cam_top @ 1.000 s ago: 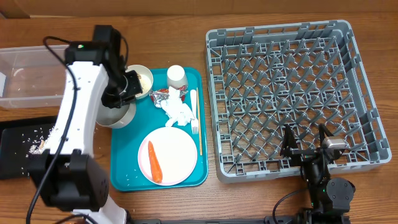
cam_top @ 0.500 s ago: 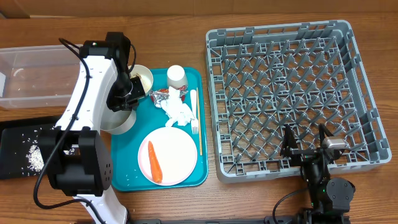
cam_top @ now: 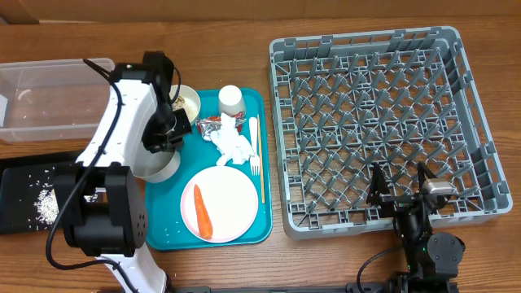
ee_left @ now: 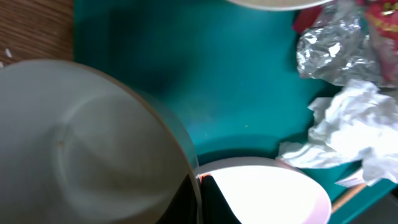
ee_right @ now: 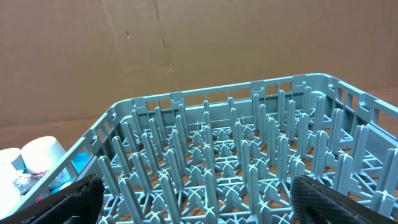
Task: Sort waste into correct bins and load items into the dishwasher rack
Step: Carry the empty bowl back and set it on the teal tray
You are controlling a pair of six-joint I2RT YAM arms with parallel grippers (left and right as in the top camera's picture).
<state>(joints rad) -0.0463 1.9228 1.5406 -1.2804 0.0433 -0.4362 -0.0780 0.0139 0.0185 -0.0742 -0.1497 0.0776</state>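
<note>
Wood table (cam_top: 326, 260) lay under it all. We saw no dishes in the rack (cam_top: 374, 122); the right pincer (cam_top: 399, 185) sat wide open by its near wall, holding nothing. Scraps (cam_top: 45, 205) lay in the black tray (cam_top: 16, 183). The left pincer (ee_left: 200, 193) pinched a bowl (ee_left: 74, 143) at the left edge of the teal tray (cam_top: 167, 228). Plate (cam_top: 232, 203), carrot (cam_top: 202, 212), napkin (cam_top: 236, 148), wrapper (cam_top: 213, 124), cup (cam_top: 230, 99) and fork (cam_top: 253, 142) lay on that tray. We thought most work was left.

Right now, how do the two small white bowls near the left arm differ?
The far bowl holds beige scraps; the near bowl looks empty. The far bowl sits free in the teal tray's corner; the near bowl is pinched at its rim by the left tool, straddling the tray's left edge. Both are small, round and white.
</note>
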